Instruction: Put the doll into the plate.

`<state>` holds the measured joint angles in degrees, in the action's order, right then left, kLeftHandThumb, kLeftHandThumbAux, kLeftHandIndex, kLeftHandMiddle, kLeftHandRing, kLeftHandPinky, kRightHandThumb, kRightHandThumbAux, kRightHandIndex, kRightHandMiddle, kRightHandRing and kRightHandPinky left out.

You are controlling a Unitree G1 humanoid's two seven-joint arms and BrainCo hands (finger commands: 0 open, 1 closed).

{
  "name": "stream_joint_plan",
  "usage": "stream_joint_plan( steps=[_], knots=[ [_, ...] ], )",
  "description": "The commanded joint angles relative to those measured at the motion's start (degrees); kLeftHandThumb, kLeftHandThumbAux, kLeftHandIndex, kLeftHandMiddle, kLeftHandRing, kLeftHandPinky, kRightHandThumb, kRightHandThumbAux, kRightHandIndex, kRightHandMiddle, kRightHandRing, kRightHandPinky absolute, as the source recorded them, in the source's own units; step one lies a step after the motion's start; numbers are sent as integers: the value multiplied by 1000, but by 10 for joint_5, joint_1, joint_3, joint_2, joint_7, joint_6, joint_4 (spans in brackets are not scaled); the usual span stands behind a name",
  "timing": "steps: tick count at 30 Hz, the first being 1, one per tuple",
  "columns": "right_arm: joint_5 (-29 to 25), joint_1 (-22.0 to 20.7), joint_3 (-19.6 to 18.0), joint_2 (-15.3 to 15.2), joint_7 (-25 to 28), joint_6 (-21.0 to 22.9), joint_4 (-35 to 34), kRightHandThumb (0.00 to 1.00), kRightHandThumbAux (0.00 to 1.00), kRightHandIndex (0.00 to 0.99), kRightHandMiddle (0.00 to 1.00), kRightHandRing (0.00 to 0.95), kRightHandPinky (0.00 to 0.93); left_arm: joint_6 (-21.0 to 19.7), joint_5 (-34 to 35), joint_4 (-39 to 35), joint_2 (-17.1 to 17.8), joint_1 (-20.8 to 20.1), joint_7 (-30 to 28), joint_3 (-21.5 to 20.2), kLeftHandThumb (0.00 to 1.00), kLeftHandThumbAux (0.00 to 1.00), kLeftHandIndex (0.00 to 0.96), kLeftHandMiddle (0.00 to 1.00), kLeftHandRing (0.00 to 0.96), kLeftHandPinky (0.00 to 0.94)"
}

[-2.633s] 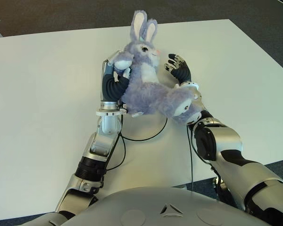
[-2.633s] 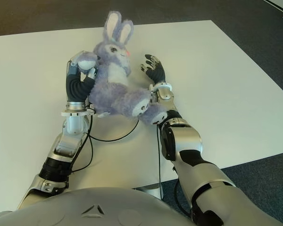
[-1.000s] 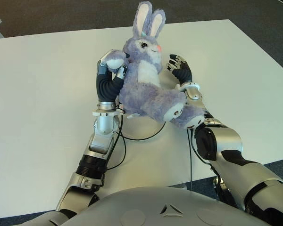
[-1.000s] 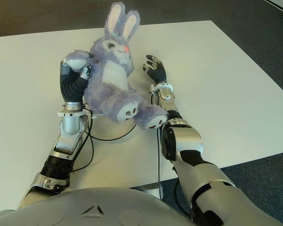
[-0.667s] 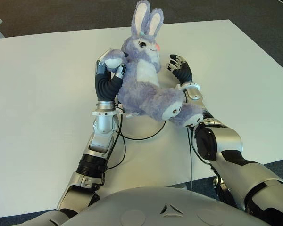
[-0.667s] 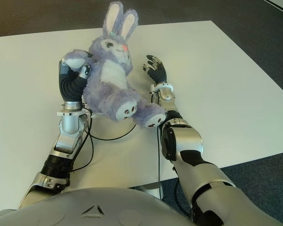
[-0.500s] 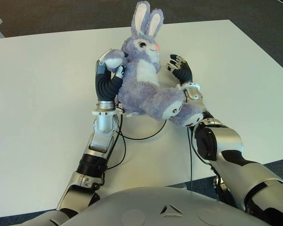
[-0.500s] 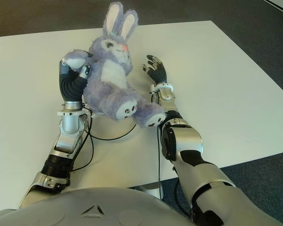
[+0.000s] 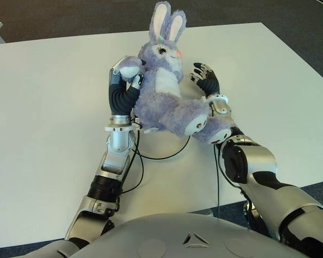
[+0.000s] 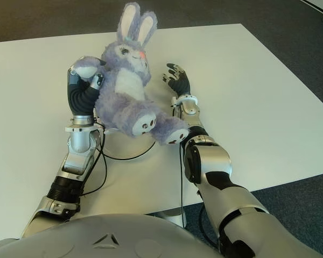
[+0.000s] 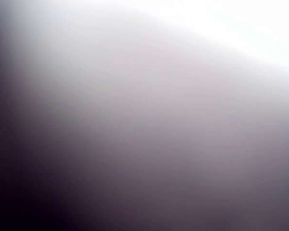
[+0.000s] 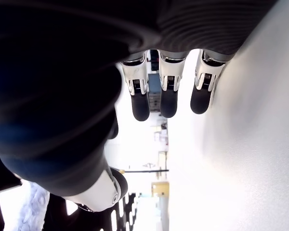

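The left hand (image 9: 125, 80) is clamped on the plush rabbit doll (image 9: 167, 91), held above the white table (image 9: 48, 97), ears away from the robot. The right hand (image 9: 205, 81), fingers spread and empty, is just right of the doll. No plate is visible.

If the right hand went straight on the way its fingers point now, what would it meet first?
Nothing that shows: the right hand, open beside the doll, points at the far edge of the bare table. Depth is unclear.

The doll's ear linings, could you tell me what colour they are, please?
White, inside lavender ears; clearest in the right eye view.
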<state>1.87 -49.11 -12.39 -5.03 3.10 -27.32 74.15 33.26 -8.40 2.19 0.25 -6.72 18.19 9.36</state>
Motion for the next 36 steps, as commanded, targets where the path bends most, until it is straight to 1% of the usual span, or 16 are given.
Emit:
stream_joint_plan(
  steps=[1,8,14,23,30,36],
  knots=[
    [-3,27,0,5,1,12,13,504,853,218,132,95,114,-6,-12,36,-29,52,11,-4,715,699,442,848,866,862],
    [-3,27,1,5,0,12,13,507,859,209,134,100,122,-20,-25,31,-31,54,15,-7,713,700,441,861,875,864],
    [-2,27,1,5,-1,13,13,517,873,193,137,104,121,-39,-19,30,-35,53,10,-10,714,701,441,865,875,866],
    [-3,28,1,6,0,13,13,515,871,165,133,103,118,-56,2,42,-40,48,2,-14,718,700,441,852,863,862],
    [-2,28,2,5,0,12,13,495,866,183,128,96,109,-71,11,51,-45,42,5,-19,720,699,442,860,870,872],
    [-1,29,3,5,-1,11,13,491,869,177,127,94,114,-72,24,60,-47,39,3,-21,722,699,442,854,863,866]
  ],
)
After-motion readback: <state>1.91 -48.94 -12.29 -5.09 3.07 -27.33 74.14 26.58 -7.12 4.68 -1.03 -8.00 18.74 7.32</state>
